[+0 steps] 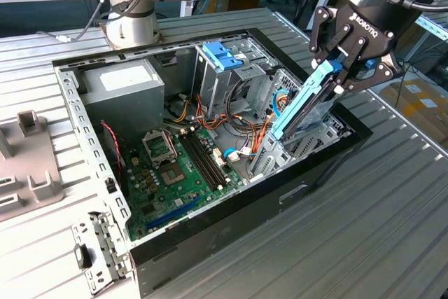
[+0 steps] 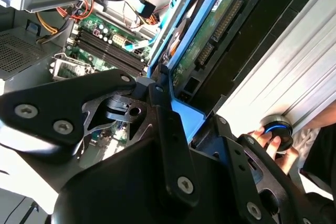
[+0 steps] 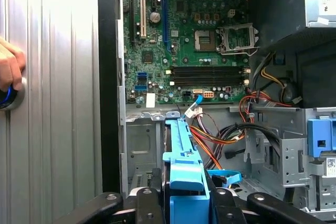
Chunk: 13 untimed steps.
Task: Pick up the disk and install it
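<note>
— Starting at the exterior view's left of the open computer case (image 1: 231, 225), what sits inside?

— The grey power supply (image 1: 122, 85) fills the case's corner on that side. Next to it the green motherboard (image 1: 178, 173) lies flat on the case floor. Toward the middle of the case stands the tall metal cage (image 1: 224, 78) with a light blue latch piece (image 1: 220, 54) on top. The arm touches none of these.

— And the disk?

— The disk (image 1: 304, 103) is at the case's end on the exterior view's right. It is tilted steeply, with its lower end down at the metal drive bay (image 1: 308, 138) and its blue end tab up. The tilt looks meant to line the blue rails up with the bay. It seems partly entered, not seated.

— How does the gripper hold it?

— The gripper (image 1: 337, 68) hangs above that same end of the case, its fingers pinched narrowly on the end tab. That leaves the rails free along their length.

— Anything outside the case?

— In the first wrist view a person's hand (image 3: 8, 66) rests on a round button (image 3: 6, 96). The button sits on the ribbed table (image 3: 52, 103), just beyond the case's black wall, and is probably a control for the run.
</note>
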Motion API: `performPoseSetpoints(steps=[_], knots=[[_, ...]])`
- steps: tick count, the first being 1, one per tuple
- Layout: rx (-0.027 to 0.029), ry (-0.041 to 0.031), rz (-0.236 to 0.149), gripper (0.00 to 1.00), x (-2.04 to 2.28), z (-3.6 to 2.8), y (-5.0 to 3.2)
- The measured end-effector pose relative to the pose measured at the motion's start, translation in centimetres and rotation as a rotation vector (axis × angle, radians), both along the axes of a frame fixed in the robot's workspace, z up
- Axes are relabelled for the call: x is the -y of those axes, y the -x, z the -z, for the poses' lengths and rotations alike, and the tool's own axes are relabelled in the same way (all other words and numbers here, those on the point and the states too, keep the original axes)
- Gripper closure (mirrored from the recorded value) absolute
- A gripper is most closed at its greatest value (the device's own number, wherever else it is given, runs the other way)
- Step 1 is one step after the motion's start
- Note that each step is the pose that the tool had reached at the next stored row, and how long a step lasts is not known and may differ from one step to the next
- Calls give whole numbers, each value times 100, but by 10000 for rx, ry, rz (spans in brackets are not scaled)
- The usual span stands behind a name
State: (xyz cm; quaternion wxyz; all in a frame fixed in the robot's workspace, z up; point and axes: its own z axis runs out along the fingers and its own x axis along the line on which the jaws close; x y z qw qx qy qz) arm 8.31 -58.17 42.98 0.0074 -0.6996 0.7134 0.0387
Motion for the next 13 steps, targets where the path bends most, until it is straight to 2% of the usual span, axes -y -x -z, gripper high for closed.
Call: performPoseSetpoints(steps=[5, 13], knots=[[-3, -6, 0, 63, 7, 62, 0], [-3, -12, 0, 63, 8, 78, 0]])
